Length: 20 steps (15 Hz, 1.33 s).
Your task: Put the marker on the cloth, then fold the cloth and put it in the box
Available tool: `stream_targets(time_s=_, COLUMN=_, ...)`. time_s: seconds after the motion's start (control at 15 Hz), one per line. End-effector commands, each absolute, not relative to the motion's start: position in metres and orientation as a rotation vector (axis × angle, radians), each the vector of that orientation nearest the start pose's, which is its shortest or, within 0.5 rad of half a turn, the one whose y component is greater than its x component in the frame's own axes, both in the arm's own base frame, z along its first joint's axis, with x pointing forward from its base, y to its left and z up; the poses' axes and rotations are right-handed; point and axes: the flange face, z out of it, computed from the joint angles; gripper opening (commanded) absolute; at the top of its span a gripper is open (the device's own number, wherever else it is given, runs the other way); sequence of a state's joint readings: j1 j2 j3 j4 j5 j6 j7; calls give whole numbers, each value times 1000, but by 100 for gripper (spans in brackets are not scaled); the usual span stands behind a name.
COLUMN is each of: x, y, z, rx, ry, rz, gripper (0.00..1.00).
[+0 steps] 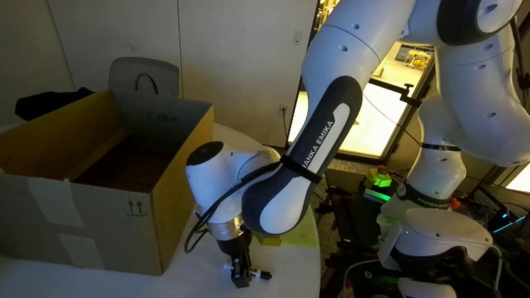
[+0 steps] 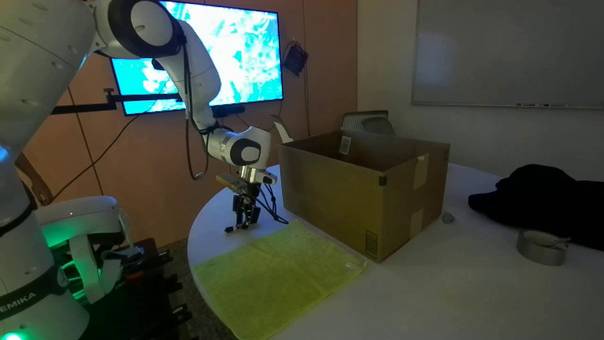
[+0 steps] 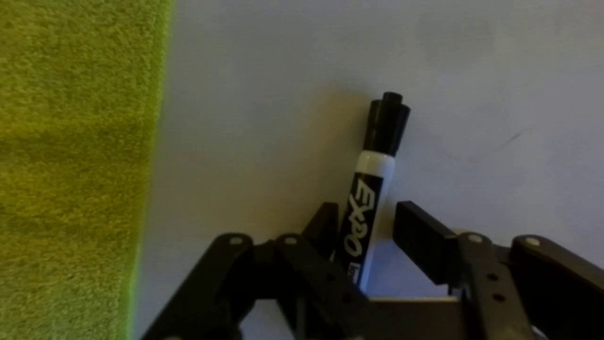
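Note:
The marker, white with a black cap and label, appears to lie on the white table beside the cloth. It also shows in both exterior views. My gripper is down at table height with its fingers on either side of the marker. A gap shows between the marker and one finger; whether the other finger touches cannot be told. The gripper also shows in both exterior views. The yellow-green cloth lies flat, also in the wrist view. The brown box stands open beside it.
A roll of grey tape and a black fabric heap lie on the table past the box. A small crumpled bit is near the box corner. A grey chair stands behind. The round table edge runs close to the cloth.

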State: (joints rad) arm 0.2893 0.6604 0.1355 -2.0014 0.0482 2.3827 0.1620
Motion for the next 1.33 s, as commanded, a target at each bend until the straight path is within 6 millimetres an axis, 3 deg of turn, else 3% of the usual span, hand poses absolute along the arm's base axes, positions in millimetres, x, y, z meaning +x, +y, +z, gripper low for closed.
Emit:
stream_targets(time_s=0.0, x=507, y=234, z=113, rx=-3092, ry=-333, rz=469, gripper=9)
stream_targets(time_s=0.07, x=506, y=233, z=116, rx=-3092, ry=-346, rz=482, gripper=4)
stream_targets(time_s=0.13, x=505, y=232, z=117, rx=-3092, ry=-360, rz=494, gripper=10)
stream_targets(time_s=0.47, x=508, y=208, z=134, rx=-3081, ry=-394, rz=563, gripper=8)
stream_targets(time_s=0.8, x=527, y=134, z=157, rx=-3105, ry=-203, rz=541, gripper=6)
stream_targets(time_s=1.07, x=537, y=71, z=152, rx=-3120, ry=-20, rz=547, gripper=6)
stream_targets(time_s=1.27, x=535, y=41, z=145, rx=-3112, ry=64, rz=572, gripper=6)
